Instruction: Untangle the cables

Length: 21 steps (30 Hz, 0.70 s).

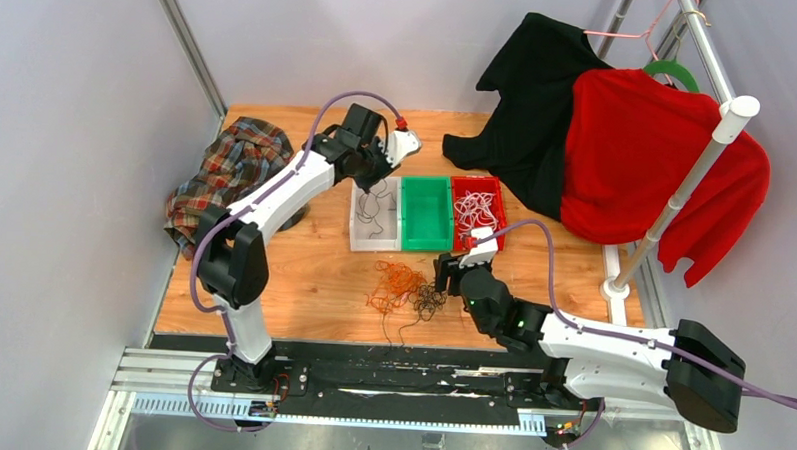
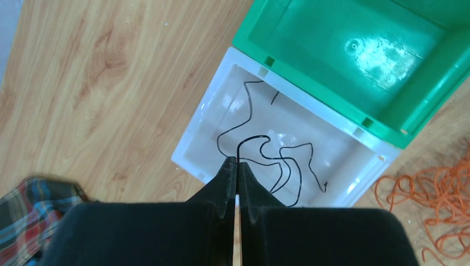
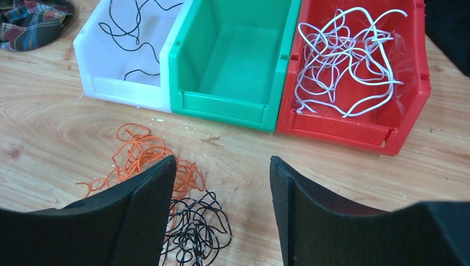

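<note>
Dropping a black cable into the white bin.
Left gripper pinches its end over the bin; release due. Right gripper gapes above the orange-black tangle on the table, likely next pick.

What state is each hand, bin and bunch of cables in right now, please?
left hand: shut on black cable over the white bin.
right hand: open, holding nothing.
white bin: holds black cable.
green bin: empty.
red bin: holds white cables.
orange cables: tangled with black cables on the table.
</note>
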Available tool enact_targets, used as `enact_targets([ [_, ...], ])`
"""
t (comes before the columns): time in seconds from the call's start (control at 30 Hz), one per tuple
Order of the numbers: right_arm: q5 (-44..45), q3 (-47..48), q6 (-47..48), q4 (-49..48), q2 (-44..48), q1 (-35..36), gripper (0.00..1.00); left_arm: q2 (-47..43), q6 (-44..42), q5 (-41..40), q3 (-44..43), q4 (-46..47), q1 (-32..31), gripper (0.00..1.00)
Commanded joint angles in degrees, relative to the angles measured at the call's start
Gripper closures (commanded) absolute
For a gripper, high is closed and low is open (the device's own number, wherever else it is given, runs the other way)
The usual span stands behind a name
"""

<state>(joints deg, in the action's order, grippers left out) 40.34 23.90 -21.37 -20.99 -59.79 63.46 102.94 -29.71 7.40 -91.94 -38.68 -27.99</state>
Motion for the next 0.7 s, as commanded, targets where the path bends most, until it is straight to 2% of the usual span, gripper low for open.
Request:
enact_targets([
  [0.0,2.40,-0.83,-0.87,1.50,1.37,-1.28,0.37,2.15,3.23,-1.38,3.47,10.22,-0.31,0.99],
  [0.2,2.45,-0.88,-0.70,2.03,2.86,-1.71,0.38,4.77,3.97,-3.47,8.83,16.75,-1.05,0.99],
  [0.43,2.21,-0.95,-0.78,2.18,2.95,-2.08,0.38,7.02,3.82,-5.71,11.22,19.55,-1.54,0.98],
  [0.57,2.20,-0.92,-0.72,2.19,3.10,-2.20,0.38,8.45,2.86,-7.60,10.38,19.09,-1.59,0.84],
  [0.67,2.29,-0.48,-0.34,2.47,3.38,-2.20,0.38,9.60,3.07,-8.55,7.91,17.12,-1.54,0.66],
])
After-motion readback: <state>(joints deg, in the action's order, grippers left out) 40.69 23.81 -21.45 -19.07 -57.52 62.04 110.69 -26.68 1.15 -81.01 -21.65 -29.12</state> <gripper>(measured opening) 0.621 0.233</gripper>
